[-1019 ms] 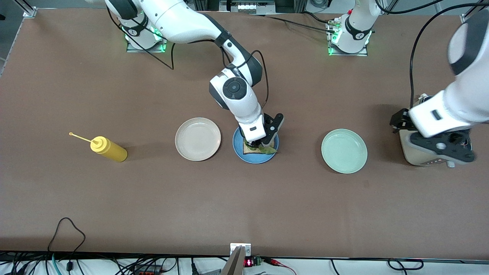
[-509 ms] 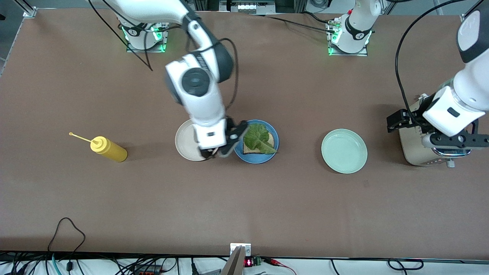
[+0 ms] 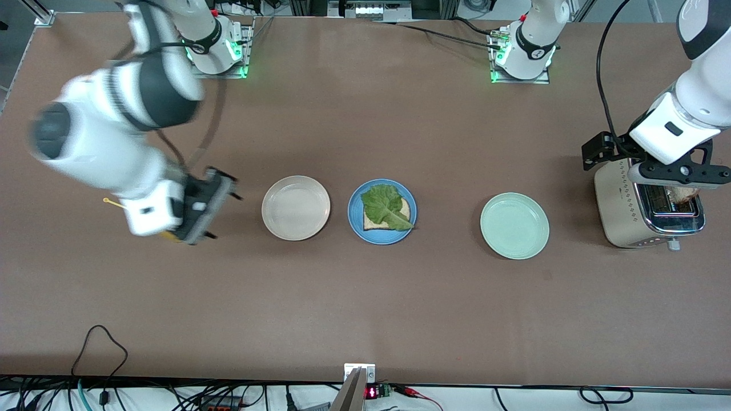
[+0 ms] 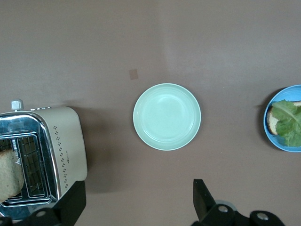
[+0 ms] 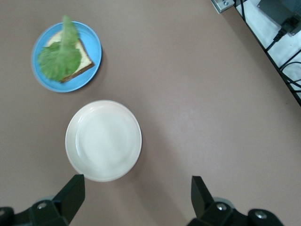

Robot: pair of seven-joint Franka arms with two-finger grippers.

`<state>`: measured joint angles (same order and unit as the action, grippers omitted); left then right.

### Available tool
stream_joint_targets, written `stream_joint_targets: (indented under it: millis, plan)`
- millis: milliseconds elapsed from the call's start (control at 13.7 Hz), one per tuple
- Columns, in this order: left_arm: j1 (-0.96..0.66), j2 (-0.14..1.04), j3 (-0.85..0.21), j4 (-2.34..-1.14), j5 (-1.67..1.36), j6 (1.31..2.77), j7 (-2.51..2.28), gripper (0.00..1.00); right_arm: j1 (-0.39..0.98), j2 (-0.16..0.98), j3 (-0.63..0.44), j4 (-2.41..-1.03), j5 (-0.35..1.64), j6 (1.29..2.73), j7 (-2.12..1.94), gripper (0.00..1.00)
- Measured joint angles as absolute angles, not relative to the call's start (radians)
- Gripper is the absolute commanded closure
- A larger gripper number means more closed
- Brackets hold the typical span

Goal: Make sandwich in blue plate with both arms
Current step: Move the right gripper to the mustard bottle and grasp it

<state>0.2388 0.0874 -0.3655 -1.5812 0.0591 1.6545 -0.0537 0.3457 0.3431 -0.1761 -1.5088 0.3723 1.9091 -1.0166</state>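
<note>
On the blue plate, mid-table between the cream-white plate and the mint-green plate, we see half a sandwich: one squarish slice of bread with a darker crust, and a crinkled lettuce leaf draped over it. No top slice is on yet, so we judge the step in hand to be fetching it.

That second slice stands in a slot of the toaster, a cream body with a shiny metal top at the left arm's end of the table. Our left gripper hovers high up, to the side of those slots, jaws spread wide and holding nothing. Next it needs to come down and pinch the slice by its upper edge.

Our right gripper, also wide and empty, hangs over the yellow squeeze bottle, whose thin nozzle pokes out past the arm.
</note>
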Motion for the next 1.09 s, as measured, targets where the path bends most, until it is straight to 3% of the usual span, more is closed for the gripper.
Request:
stream_joint_targets:
  millis: [218, 509, 800, 1092]
  plan:
    - [0.241, 0.086, -0.366, -1.582, 0.057, 1.654, -0.051, 0.0, 0.136, 0.298, -0.18, -1.59, 0.585, 1.807, -1.359, 0.0]
    - [0.243, 0.085, -0.365, -1.581, 0.054, 1.645, -0.051, 0.0, -0.161, 0.337, -0.181, -1.619, 0.788, 1.585, -1.764, 0.0]
    - [0.246, 0.085, -0.365, -1.58, 0.054, 1.645, -0.05, 0.0, -0.379, 0.485, -0.179, -1.633, 0.954, 1.411, -2.101, 0.0]
    - [0.247, 0.085, -0.365, -1.58, 0.054, 1.645, -0.05, 0.0, -0.469, 0.711, -0.175, -1.636, 1.056, 1.354, -2.387, 0.0]
